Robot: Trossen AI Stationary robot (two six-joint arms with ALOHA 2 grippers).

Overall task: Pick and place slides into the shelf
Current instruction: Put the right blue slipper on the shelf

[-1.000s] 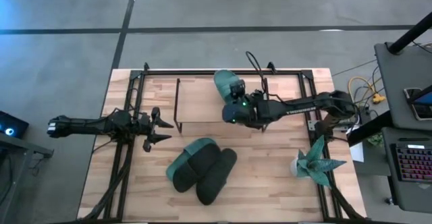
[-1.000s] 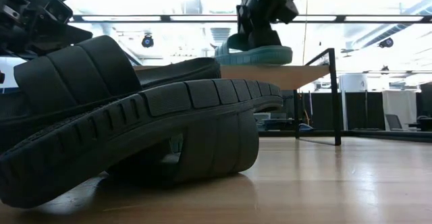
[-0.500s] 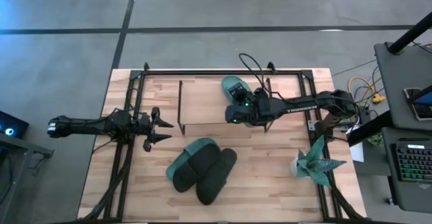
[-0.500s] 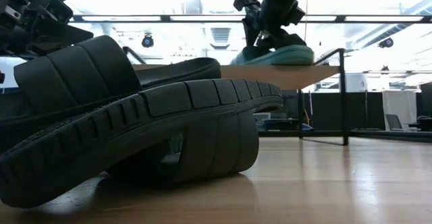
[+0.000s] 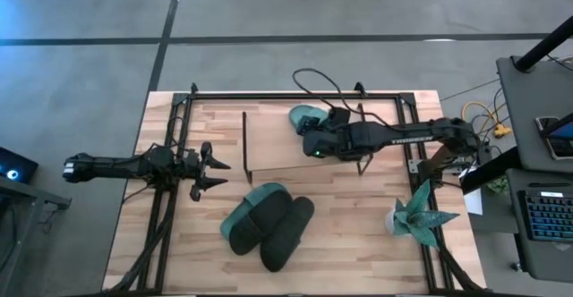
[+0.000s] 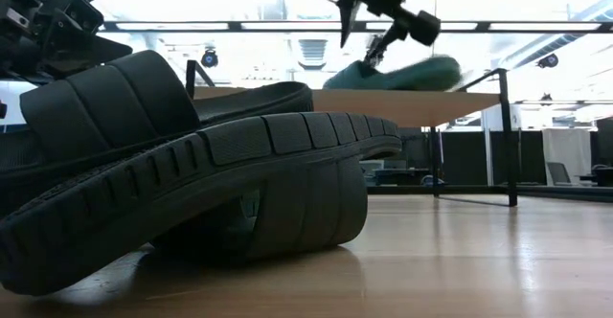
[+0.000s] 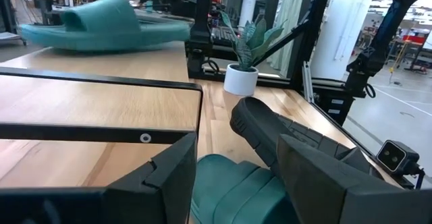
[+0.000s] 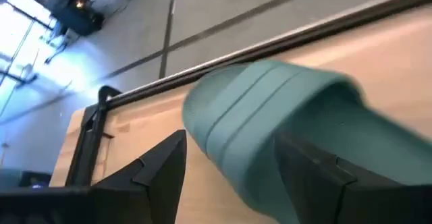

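One teal slide (image 5: 304,116) lies sole-down on the light top board of the shelf (image 5: 277,145), near its far right end. My right gripper (image 5: 310,132) hangs open just over that slide (image 8: 270,109), its fingers standing wide above it in the low view (image 6: 364,26). A second teal slide (image 5: 261,199) and two black slides (image 5: 288,230) lie heaped together on the table in front of the shelf. My left gripper (image 5: 222,173) waits open at the table's left, level with the shelf's left end, touching nothing. My right gripper is open with its fingers (image 8: 162,163) on either side of the teal slide's strap (image 8: 243,96), coming at it from the table's right and slanting down. Whether a finger touches the slide I cannot tell. The slide rests on the shelf's top board.
A small potted plant (image 5: 416,215) stands at the table's near right. A black metal frame (image 5: 269,94) runs around the table. Bare wood lies between the heap of slides and the plant.
My right gripper has opened and let go of the teal slide, then moved a little sideways. The slide has stayed on the shelf's top board and turned to lie more across it. The shelf itself has slid a little toward the table's right edge.
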